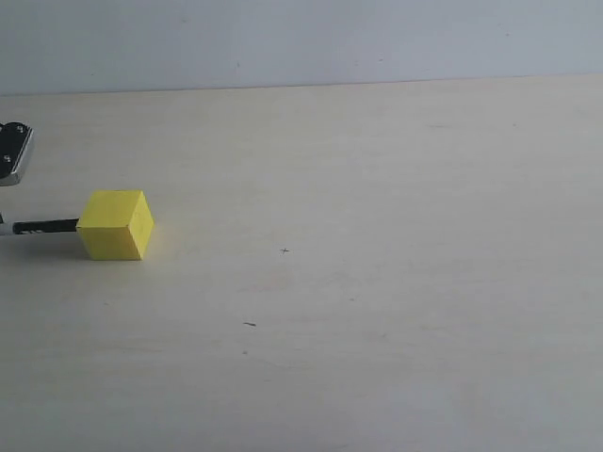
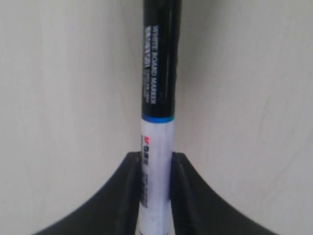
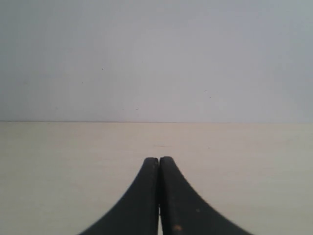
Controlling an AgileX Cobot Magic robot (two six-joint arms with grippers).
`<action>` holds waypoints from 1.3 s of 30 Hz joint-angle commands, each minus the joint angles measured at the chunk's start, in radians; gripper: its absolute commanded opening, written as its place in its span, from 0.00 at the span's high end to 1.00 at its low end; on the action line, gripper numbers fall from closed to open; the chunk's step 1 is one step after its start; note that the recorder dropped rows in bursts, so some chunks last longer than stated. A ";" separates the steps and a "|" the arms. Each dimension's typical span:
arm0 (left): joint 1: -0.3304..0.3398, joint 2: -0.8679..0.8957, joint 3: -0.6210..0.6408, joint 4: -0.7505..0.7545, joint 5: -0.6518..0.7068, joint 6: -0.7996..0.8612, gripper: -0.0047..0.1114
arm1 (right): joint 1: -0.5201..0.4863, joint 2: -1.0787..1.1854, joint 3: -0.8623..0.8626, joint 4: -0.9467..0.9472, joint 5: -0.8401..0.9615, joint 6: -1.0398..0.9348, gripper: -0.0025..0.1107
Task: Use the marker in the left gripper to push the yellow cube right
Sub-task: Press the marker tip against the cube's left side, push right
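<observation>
The yellow cube rests on the pale table at the far left of the exterior view. The marker lies level, its black cap end touching the cube's left face; most of its barrel is cut off by the picture's left edge. In the left wrist view the marker runs straight out from the left gripper, whose black jaws are shut on the white barrel. The cube is hidden there. The right gripper is shut with nothing in it, above bare table.
A grey metal part of the left arm shows at the left edge of the exterior view. A small cross mark and a short dark mark lie on the table right of the cube. A pale wall stands behind.
</observation>
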 commanded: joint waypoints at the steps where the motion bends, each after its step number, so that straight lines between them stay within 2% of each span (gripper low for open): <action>1: 0.025 -0.003 0.001 0.021 0.004 -0.023 0.96 | 0.001 -0.007 0.004 -0.003 -0.006 -0.001 0.98; 9: 0.022 -0.003 0.001 -0.020 0.018 -0.005 0.96 | 0.001 -0.007 0.004 -0.003 -0.006 -0.001 0.98; 12: -0.009 -0.003 0.001 -0.050 0.041 -0.005 0.96 | 0.001 -0.007 0.004 -0.003 -0.006 -0.001 0.98; 15: -0.077 -0.003 0.001 -0.094 0.059 -0.001 0.96 | 0.001 -0.007 0.004 -0.003 -0.006 -0.001 0.98; 16: -0.131 -0.003 0.001 -0.094 0.065 -0.001 0.96 | 0.001 -0.007 0.004 -0.003 -0.006 -0.001 0.98; 18: -0.183 -0.010 0.001 -0.082 0.059 -0.022 0.96 | 0.001 -0.007 0.004 -0.003 -0.006 -0.001 0.98; 21: -0.165 -0.024 0.001 -0.084 0.044 -0.060 0.96 | 0.001 -0.007 0.004 -0.003 -0.006 -0.001 0.98; 24: -0.096 -0.023 0.001 -0.084 0.109 -0.102 0.96 | 0.001 -0.007 0.004 -0.001 -0.006 -0.001 0.98; 27: -0.083 -0.023 0.001 -0.086 0.177 -0.123 0.96 | 0.001 -0.007 0.004 -0.001 -0.006 -0.001 0.98; 35: -0.228 -0.023 0.001 -0.205 0.073 -0.138 0.96 | 0.001 -0.007 0.004 -0.001 -0.006 -0.001 0.98; 39: -0.289 -0.023 0.001 -0.182 0.025 -0.154 0.96 | 0.001 -0.007 0.004 -0.001 -0.006 -0.001 0.98</action>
